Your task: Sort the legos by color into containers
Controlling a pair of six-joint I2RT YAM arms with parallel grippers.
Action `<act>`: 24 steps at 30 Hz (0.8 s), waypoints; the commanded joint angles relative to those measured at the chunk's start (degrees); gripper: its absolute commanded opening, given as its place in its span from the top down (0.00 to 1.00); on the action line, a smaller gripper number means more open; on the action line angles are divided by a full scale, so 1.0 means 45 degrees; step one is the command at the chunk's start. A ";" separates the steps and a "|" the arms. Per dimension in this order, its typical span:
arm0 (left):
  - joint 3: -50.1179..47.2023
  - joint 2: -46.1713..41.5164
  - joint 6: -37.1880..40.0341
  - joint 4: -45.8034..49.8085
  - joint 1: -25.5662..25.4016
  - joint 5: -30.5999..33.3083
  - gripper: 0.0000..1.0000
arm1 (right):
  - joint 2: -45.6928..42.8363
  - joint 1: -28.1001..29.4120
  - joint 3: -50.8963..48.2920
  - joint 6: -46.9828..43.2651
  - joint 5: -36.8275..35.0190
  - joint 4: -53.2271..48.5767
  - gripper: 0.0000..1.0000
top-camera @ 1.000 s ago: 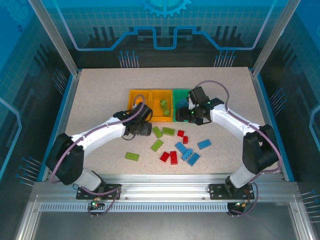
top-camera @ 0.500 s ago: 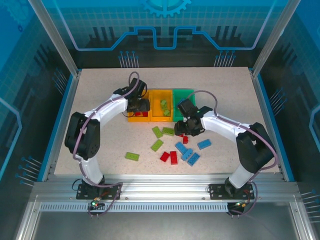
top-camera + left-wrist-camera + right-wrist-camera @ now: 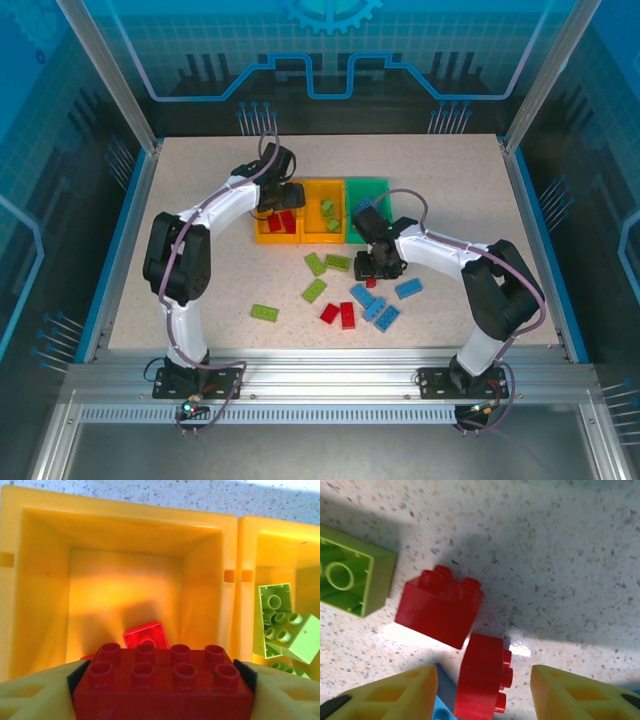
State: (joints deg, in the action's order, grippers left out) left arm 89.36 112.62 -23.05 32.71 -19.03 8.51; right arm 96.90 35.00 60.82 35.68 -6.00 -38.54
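Brick work at the bins: your left gripper (image 3: pixel 160 679) has a red eight-stud brick (image 3: pixel 165 692) between its fingers. The black pads (image 3: pixel 77 675) sit against both short ends, and the jaws stand as wide as the brick is long. The studs face up at the wrist camera, and the long axis runs 9 to 3 o'clock. The brick hangs over the left orange-yellow bin (image 3: pixel 125 545), where a smaller red brick (image 3: pixel 146 634) lies on the floor at 12 o'clock from it. At 3 o'clock, the middle orange-yellow bin (image 3: pixel 272 545) holds lime bricks (image 3: pixel 274 620), tumbled at angles.

Your right gripper (image 3: pixel 484 674) stands part open, low over the table (image 3: pixel 560 555). Its fingers straddle a small red brick (image 3: pixel 480 692) with a gap on each side and hold nothing. That brick lies on its side, studs pointing to 3 o'clock, long axis 12 to 6. A second small red brick (image 3: pixel 440 612) lies just beside it at 11 o'clock, studs toward 1 o'clock. A lime brick (image 3: pixel 350 572), hollow side up, lies at 9 o'clock from that one.

From above, the bins form a row with the green bin (image 3: pixel 372 192) at the 3 o'clock end. Loose legos (image 3: pixel 347 315) in red, lime and blue scatter at 6 o'clock from the row.
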 commanded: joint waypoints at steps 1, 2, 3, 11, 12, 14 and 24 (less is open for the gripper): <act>0.0400 0.0255 -0.0405 0.0270 0.0200 0.0021 0.20 | 0.0008 0.0229 -0.0198 0.0234 -0.0074 -0.0341 0.48; 0.0386 0.0202 -0.0461 0.0270 0.0185 0.0041 0.17 | 0.0038 0.0229 -0.0231 0.0235 -0.0072 -0.0341 0.49; 0.0352 0.0144 -0.0511 0.0234 0.0185 0.0004 0.14 | 0.0076 0.0229 -0.0207 0.0235 -0.0102 -0.0343 0.49; -0.1198 -0.1563 -0.0952 -0.0795 0.0012 -0.0525 0.01 | 0.0567 0.0227 0.0056 0.0157 -0.0044 -0.0204 0.66; -0.1406 -0.1832 -0.0953 -0.0853 -0.0043 -0.0476 0.01 | 0.0575 0.0239 0.0093 0.0157 -0.0001 -0.0228 0.67; -0.1973 -0.2448 -0.1018 -0.0954 -0.0107 -0.0408 0.01 | 0.0469 0.0258 0.0131 0.0157 0.0065 -0.0209 0.71; -0.4901 -0.5212 -0.1063 -0.1146 -0.0166 -0.0218 0.01 | -0.0498 0.0232 0.1382 -0.0091 0.1164 0.0071 0.77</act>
State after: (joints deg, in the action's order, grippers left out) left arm 70.28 91.61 -27.09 27.55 -19.46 7.64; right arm 97.27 35.24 63.64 35.97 -3.79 -38.96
